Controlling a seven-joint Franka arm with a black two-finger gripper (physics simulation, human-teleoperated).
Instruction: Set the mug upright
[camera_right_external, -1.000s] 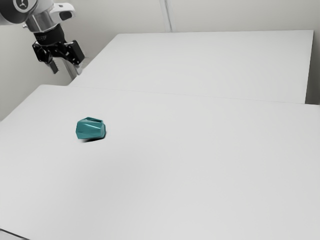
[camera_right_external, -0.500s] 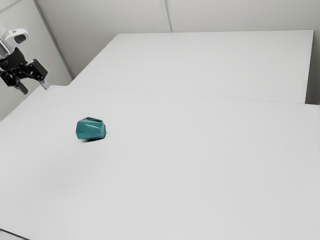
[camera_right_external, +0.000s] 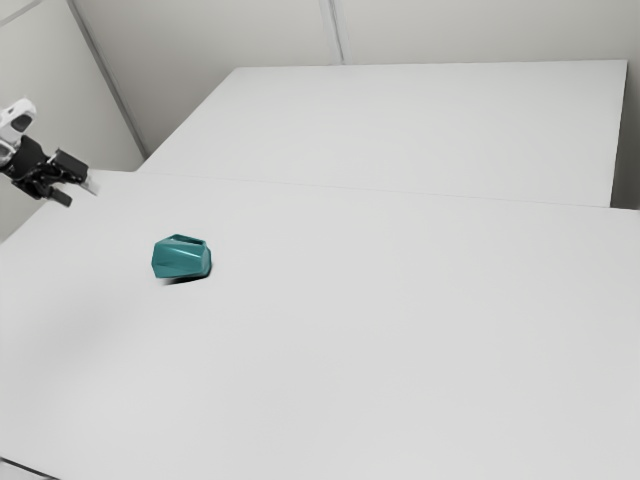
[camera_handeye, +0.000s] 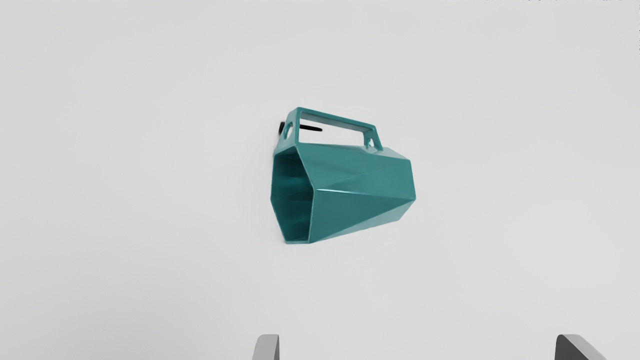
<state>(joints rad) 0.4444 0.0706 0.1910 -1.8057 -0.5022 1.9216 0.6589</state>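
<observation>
A plain white table surface (camera_right_external: 400, 340) extends across the exterior view, with a second flat white surface (camera_right_external: 430, 130) adjoining its far edge and pale grey walls (camera_right_external: 200, 40) behind, under diffuse light.

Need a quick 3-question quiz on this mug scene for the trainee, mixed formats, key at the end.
1. True or false: the mug lies on its side on the table.

2. Multiple choice. How do the fingers stand?
a) Shut on the mug's handle
b) Apart, with nothing gripped
c) Pressed together, empty

3. Fill in the blank: in the exterior view, the gripper is off to the view's ____ of the mug.

Key: 1 true; 2 b; 3 left
</observation>
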